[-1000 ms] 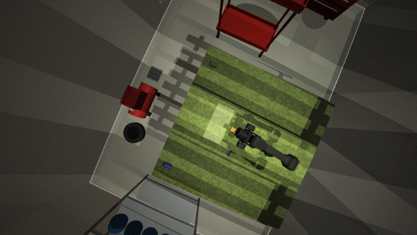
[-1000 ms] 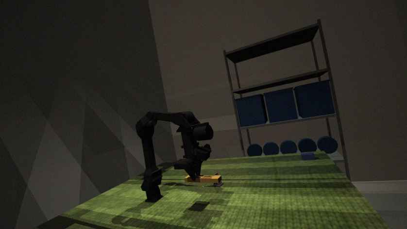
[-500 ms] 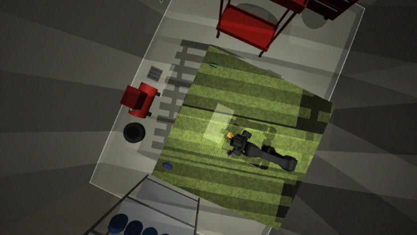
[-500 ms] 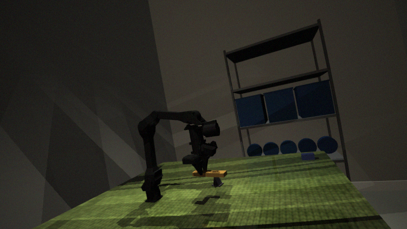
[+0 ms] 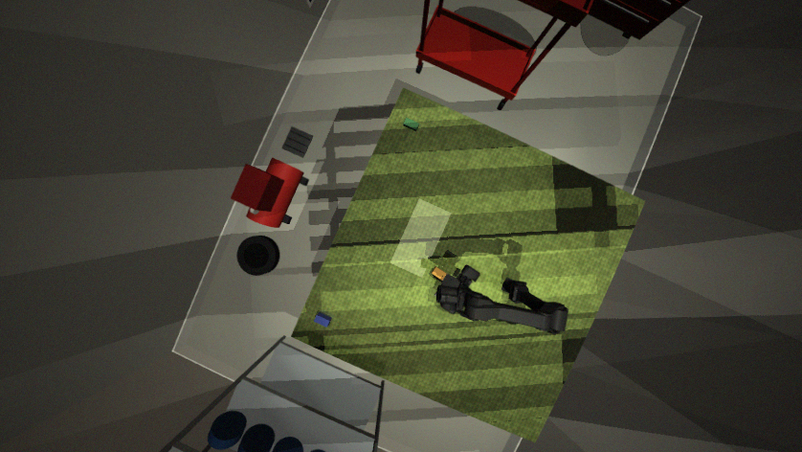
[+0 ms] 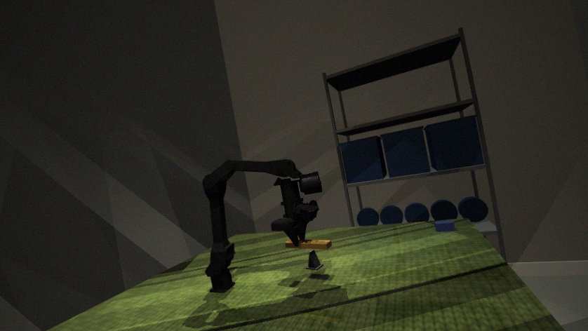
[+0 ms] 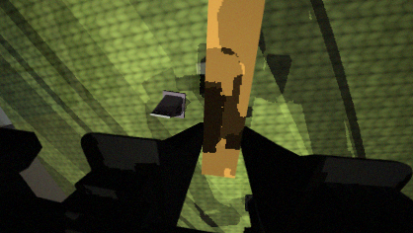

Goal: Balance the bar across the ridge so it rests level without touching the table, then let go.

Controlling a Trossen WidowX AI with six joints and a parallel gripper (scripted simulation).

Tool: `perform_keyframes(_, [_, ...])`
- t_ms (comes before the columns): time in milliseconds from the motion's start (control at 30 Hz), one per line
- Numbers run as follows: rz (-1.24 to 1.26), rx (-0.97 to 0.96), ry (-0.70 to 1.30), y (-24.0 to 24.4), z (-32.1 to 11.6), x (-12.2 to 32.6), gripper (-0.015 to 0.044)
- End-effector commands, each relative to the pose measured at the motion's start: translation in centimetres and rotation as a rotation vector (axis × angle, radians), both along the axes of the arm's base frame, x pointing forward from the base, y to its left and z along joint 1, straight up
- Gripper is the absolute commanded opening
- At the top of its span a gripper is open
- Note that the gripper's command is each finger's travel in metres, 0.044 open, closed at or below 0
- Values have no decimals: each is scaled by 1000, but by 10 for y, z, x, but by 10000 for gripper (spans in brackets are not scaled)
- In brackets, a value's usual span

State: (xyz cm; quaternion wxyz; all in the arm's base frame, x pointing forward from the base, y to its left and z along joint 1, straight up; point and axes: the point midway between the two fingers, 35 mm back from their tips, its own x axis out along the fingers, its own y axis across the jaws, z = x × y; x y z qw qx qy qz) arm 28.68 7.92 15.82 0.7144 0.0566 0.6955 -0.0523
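The orange bar (image 5: 438, 273) (image 6: 320, 244) (image 7: 239, 30) is held above the green table and looks roughly level in the exterior view. My gripper (image 6: 300, 243) (image 7: 222, 128) is shut on it near one end; the rest of the bar reaches forward, past the top edge of the wrist view. The ridge is a small dark wedge (image 6: 313, 260) (image 7: 170, 105) on a pale-edged base. It stands left of the bar in the wrist view, apart from it in that picture. In the top view the arm hides the ridge.
A blue block (image 5: 323, 320) (image 6: 444, 226) and a green block (image 5: 411, 124) lie near corners of the green table (image 5: 477, 387). A pale rectangle (image 5: 420, 233) shows beyond the bar. A shelf rack (image 6: 386, 177) and a red cart (image 5: 477, 58) stand off the table.
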Motion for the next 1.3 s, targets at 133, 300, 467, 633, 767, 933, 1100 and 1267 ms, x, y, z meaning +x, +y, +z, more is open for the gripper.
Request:
perform_keyframes(133, [-30, 8, 0, 33, 1, -7, 0])
perform_keyframes(300, [-45, 10, 1, 51, 1, -13, 0])
perform_keyframes(467, [-61, 12, 2, 69, 1, -19, 0])
perform_keyframes(633, [-76, 14, 3, 87, 2, -27, 0])
perform_keyframes(767, [-83, 15, 3, 96, 2, -32, 0])
perform_keyframes(933, [-84, 15, 3, 96, -1, -31, 0])
perform_keyframes(1100, [-84, 15, 3, 98, -9, -31, 0])
perform_keyframes(1267, [-84, 15, 3, 98, -17, -31, 0])
